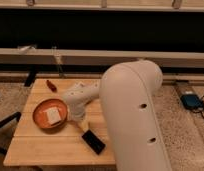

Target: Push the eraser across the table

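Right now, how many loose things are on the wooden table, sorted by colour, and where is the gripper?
Black: 1, the eraser
Orange: 1, the bowl
Cream: 1, the square slab in the bowl
Red: 1, the small item
Total: 4 on the table
The gripper is low over the table, between the bowl and the eraser.
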`<state>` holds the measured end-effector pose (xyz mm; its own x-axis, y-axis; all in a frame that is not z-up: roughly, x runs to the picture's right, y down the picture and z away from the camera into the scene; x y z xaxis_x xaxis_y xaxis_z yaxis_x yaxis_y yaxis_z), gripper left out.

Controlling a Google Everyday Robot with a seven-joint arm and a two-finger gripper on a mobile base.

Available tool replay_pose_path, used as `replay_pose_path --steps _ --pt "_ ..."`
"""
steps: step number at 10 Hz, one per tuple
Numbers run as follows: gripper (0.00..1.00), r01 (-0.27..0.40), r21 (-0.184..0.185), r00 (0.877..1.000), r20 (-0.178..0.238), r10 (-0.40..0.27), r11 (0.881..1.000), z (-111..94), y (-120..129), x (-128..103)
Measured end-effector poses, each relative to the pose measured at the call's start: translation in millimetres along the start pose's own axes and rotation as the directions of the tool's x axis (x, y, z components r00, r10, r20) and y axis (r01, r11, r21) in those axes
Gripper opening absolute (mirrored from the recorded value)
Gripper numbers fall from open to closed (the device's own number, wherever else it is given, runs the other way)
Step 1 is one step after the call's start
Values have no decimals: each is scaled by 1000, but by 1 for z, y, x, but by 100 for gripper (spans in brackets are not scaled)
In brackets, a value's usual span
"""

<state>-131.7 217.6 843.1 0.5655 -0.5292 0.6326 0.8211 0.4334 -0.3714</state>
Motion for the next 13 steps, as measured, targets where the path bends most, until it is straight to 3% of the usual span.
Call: replay_pose_path --steps 4,13 --pt "80 -23 -14 1000 13 24 1000 0 35 -5" --pt "80 -83 -45 996 37 84 996 1 90 -13"
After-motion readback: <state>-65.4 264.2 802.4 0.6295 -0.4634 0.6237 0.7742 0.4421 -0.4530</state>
